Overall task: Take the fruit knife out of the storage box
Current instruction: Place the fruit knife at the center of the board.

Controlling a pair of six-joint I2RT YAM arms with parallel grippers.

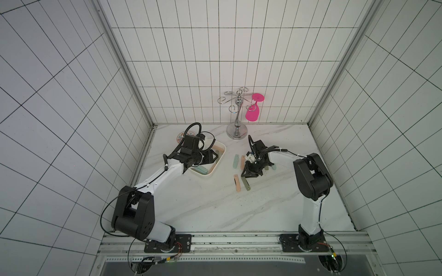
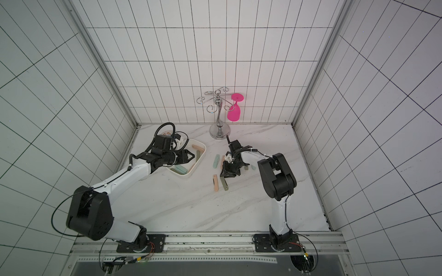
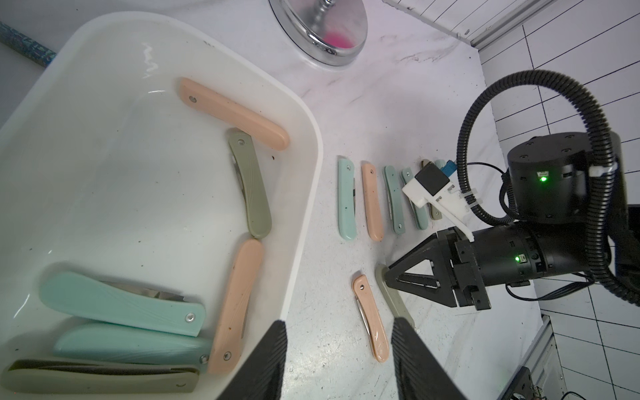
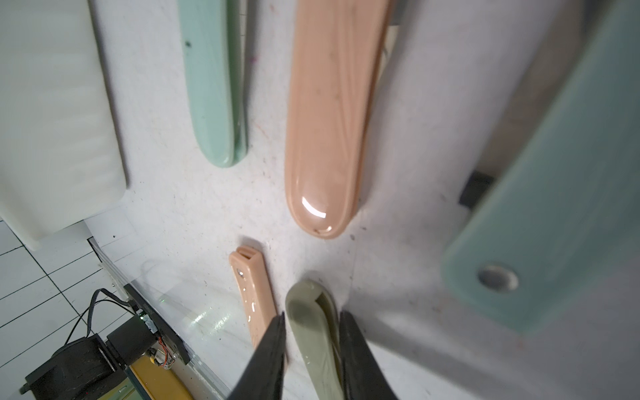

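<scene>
- Right end effector (image 4: 313, 315) barely parted astride olive fruit knife (image 4: 306, 298) on desk (image 1: 215, 210); we judge it released.
- Left end effector (image 3: 339, 322) open, empty, over storage box (image 3: 304, 207) rim.

Both top views hang high at the front, looking down and back across the whole desk (image 1: 215, 210) to the tiled wall (image 1: 215, 71). The left wrist camera peers past the left claw (image 3: 339, 323), mid-range, over the box (image 3: 308, 194). The right wrist camera sits hard against the desk. Both wrist views share the peach knife (image 3: 370, 318) and the olive knife (image 4: 304, 304).
</scene>
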